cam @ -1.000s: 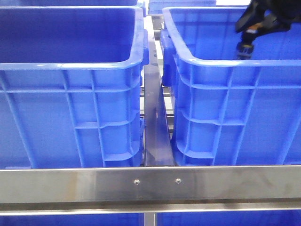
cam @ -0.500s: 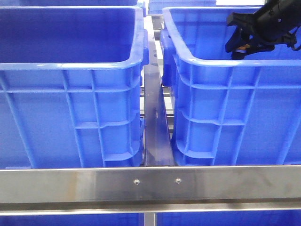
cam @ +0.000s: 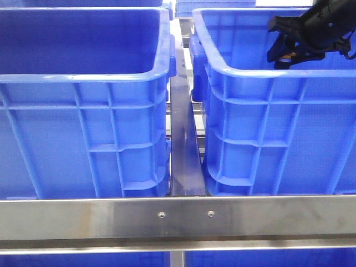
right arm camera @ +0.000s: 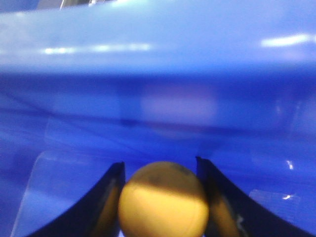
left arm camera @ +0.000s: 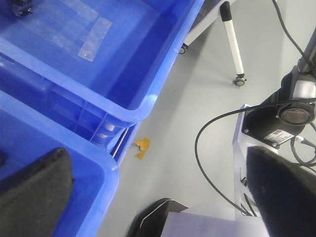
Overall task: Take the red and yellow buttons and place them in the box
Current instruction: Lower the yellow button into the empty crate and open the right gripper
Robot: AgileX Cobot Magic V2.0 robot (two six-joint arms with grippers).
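Steel framing runs across the front of the workcell, and two big blue crates sit side by side behind it with a metal rail between them. Nipped between the fingers of the right end effector (cam: 283,51) is the yellow button (right arm camera: 163,200), round and filling the gap between the two dark fingers, which press in on it from either side. Right ahead of that end effector is a wall of blue plastic, blurred and very near; it hangs just inside the right crate (cam: 261,75), at the near wall. The other crate (cam: 83,78) is well off to its left, past the metal rail (cam: 183,144).

The red button I cannot find in any view. The left end effector (left arm camera: 163,197) has its fingers spread wide with nothing between them; it hovers over a crate corner with grey floor (left arm camera: 197,98) and a loop of black cable (left arm camera: 217,148) beneath.

My worry is the hold on a round, smooth cap. The fingers touch only its sides, so a bump on the rim could roll it out, and it might then drop outside the wall or into the gap by the rail. I cannot tell which crate is meant to receive it; if it is the left one, the carry across that gap is the riskiest stretch.
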